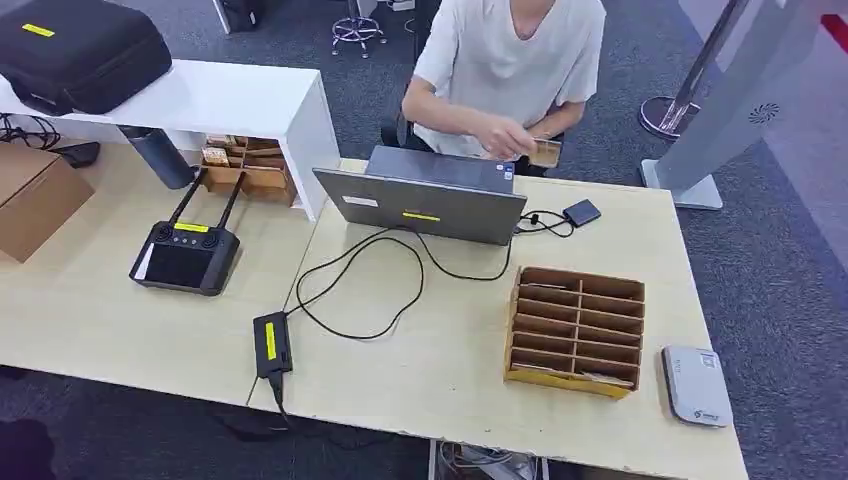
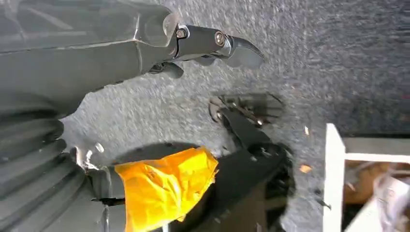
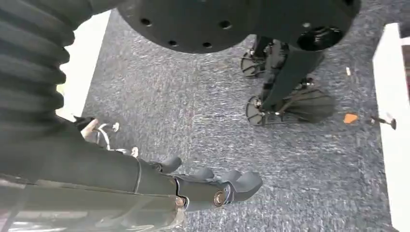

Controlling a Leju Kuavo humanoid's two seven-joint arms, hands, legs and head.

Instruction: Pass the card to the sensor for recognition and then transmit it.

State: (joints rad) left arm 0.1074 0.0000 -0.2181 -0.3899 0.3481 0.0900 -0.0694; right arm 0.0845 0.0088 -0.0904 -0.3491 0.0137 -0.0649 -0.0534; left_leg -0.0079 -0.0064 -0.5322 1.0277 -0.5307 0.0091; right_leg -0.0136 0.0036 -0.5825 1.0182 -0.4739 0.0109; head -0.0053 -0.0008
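Across the table a person holds a tan card (image 1: 545,152) in their hands, just behind the open grey laptop (image 1: 425,200). A small dark box (image 1: 581,212), wired to the laptop, lies on the table to the laptop's right. A white flat device (image 1: 696,385) sits near the table's front right corner. My left hand (image 2: 145,48) hangs over the grey carpet, fingers stretched out and holding nothing. My right hand (image 3: 159,186) also hangs over the carpet with loosely bent fingers and nothing in them.
A cardboard slotted organizer (image 1: 575,328) stands right of centre, something flat in its front slot. A black power brick (image 1: 271,343) and its cable lie at the front edge. A black remote controller (image 1: 185,256), a cardboard box (image 1: 35,195) and a white shelf (image 1: 230,100) are at left.
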